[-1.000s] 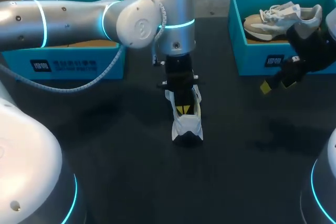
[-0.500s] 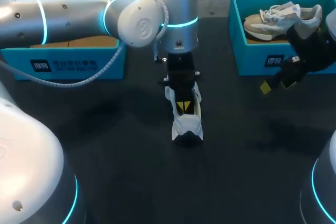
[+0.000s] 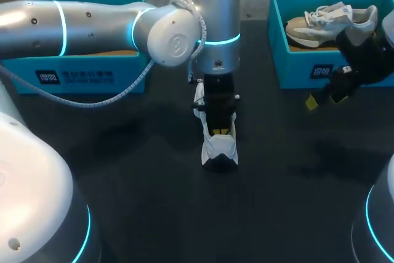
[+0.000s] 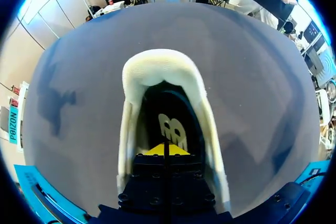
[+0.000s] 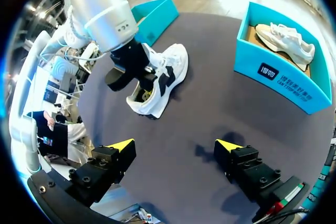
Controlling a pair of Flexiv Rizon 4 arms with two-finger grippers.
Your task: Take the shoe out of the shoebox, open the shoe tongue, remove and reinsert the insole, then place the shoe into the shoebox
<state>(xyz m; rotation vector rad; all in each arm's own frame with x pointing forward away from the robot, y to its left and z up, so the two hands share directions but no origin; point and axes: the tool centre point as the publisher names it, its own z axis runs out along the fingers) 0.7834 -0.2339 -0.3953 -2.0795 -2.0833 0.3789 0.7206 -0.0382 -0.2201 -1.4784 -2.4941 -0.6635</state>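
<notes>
A white shoe (image 3: 219,147) stands on the dark table at the centre, heel toward the front edge. My left gripper (image 3: 220,131) comes straight down into its opening. In the left wrist view the left gripper (image 4: 167,149) is shut, its yellow tips pressed together just above the dark insole (image 4: 172,128) inside the white shoe (image 4: 157,69). Whether the tips pinch the insole is hidden. My right gripper (image 3: 322,100) hangs open and empty in front of the right-hand shoebox. In the right wrist view the right gripper (image 5: 174,145) stands apart from the white shoe (image 5: 164,80).
A teal shoebox (image 3: 295,72) at the back right holds a second, beige-and-white shoe (image 3: 332,20). Another teal shoebox (image 3: 86,75) lies at the back left, behind my left arm. Bare dark tabletop surrounds the centre shoe.
My left arm has shifted slightly right, its shut gripper staying in the shoe. The shoe's heel and the right arm have not moved.
</notes>
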